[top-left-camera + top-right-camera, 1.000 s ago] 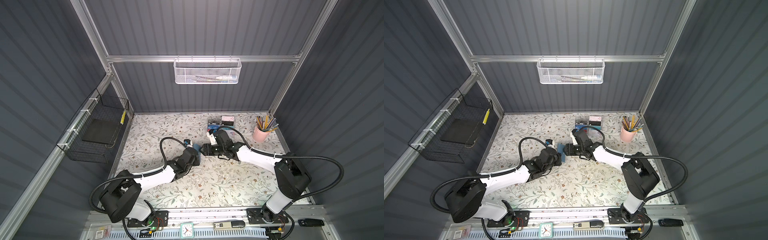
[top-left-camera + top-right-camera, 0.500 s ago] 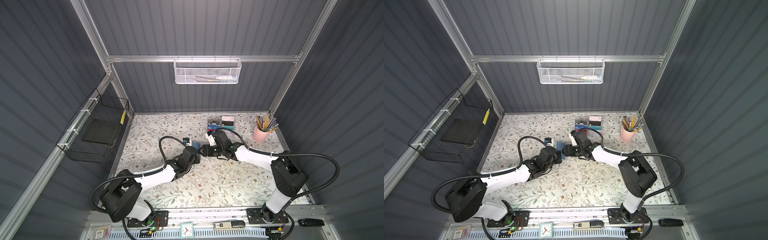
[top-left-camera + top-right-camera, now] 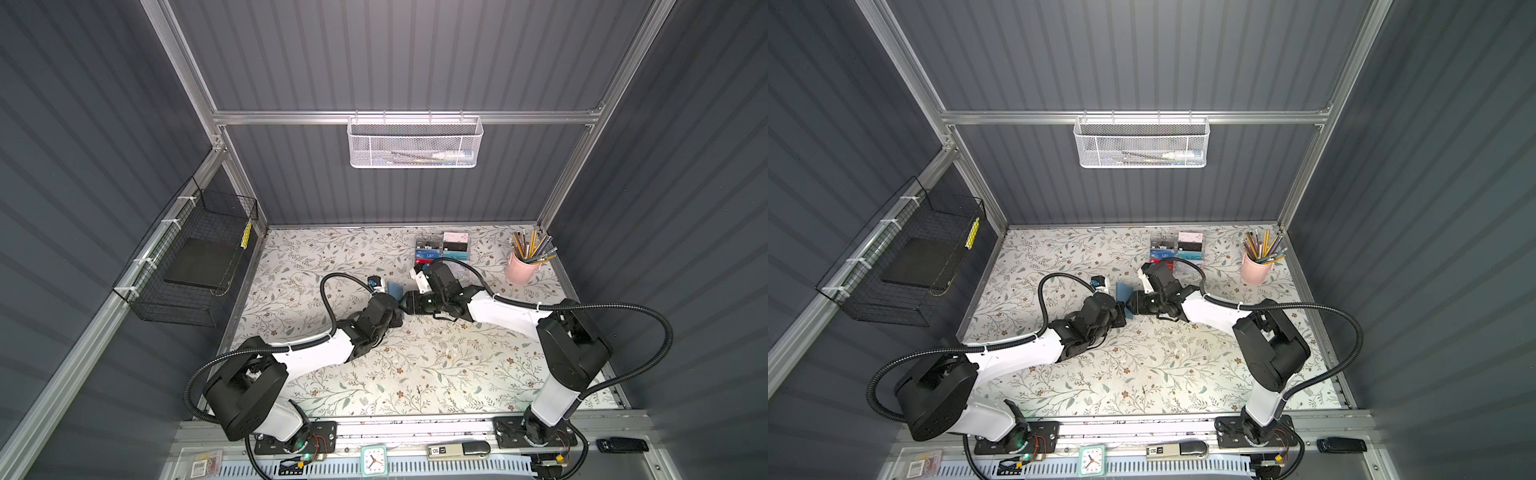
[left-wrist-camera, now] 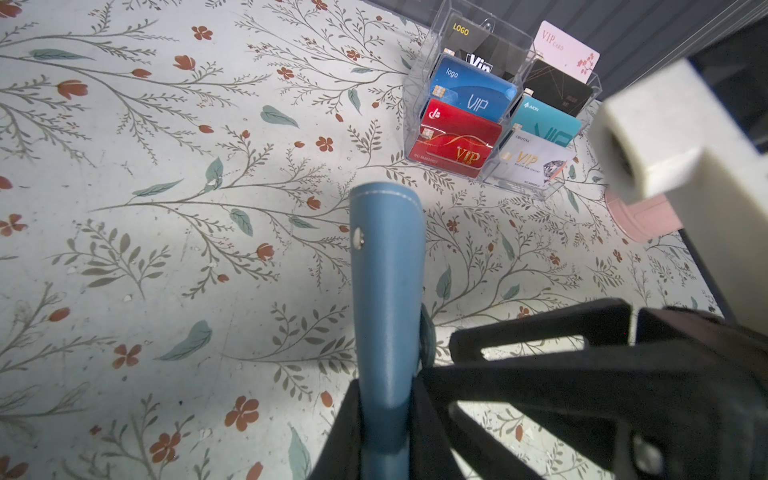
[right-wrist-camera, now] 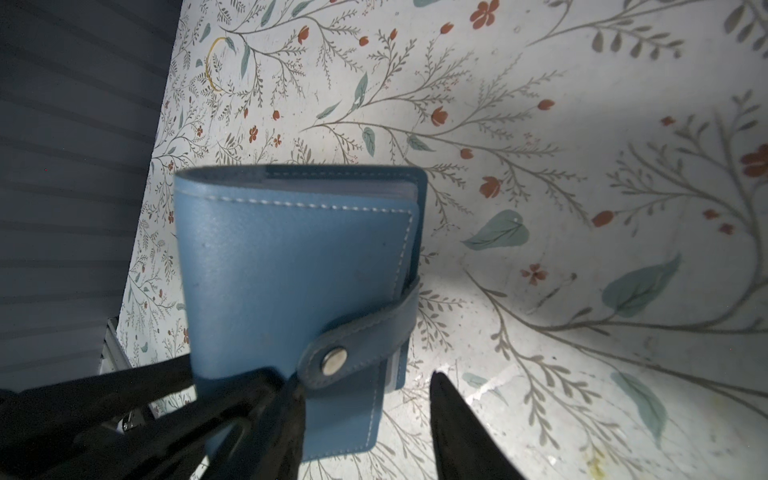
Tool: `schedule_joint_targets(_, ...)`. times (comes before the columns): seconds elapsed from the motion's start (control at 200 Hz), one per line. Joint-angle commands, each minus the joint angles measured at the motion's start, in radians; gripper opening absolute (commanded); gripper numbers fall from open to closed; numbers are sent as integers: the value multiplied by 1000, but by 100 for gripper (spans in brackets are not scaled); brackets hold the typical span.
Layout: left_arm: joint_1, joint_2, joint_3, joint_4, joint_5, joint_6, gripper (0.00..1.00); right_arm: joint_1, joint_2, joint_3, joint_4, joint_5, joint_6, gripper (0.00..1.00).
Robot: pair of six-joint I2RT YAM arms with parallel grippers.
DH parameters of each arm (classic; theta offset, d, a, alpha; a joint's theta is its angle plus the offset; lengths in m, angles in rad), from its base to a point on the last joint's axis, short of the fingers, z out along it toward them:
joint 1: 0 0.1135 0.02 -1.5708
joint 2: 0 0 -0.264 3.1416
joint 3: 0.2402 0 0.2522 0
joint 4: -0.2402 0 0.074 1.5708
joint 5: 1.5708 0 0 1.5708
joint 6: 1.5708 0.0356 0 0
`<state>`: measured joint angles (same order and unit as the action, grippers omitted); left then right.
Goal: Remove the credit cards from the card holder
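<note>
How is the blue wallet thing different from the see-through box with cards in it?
The card holder is solid blue and snapped shut, so nothing inside shows; the clear rack is see-through, with its cards on show. The card holder is gripped by the left pincer; the clear rack stands by itself on the table. Both are made for cards.

The bench [image 3: 436,374] is covered edge to edge in a pale sheet printed with grey-green twigs, leaves and small red flowers. By its far edge, right of the middle, stands a clear tiered card rack [image 3: 442,248]. Its steps are filled with cards, a red card [image 4: 457,139] in front and a blue card [image 4: 473,89] behind it. Near the far right corner, apart from the rack, stands a pink cup [image 3: 519,272] full of pencils [image 3: 534,249].
</note>
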<state>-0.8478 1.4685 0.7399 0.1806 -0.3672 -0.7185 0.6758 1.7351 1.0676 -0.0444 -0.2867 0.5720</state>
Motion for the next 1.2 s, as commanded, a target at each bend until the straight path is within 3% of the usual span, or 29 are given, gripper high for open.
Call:
schedule_joint_targets(0.0,-14,-4,19,59,-5,-16,0,-1,5,18,-3,24,-4,46)
schedule_joint_targets(0.885,-26,-11,2,99,-6,-56,0,-4,23,20,-16,96,5,0)
schedule_joint_targets(1.196,-27,-23,-3,95,-3,-57,0,-14,11,16,-23,94,-3,0)
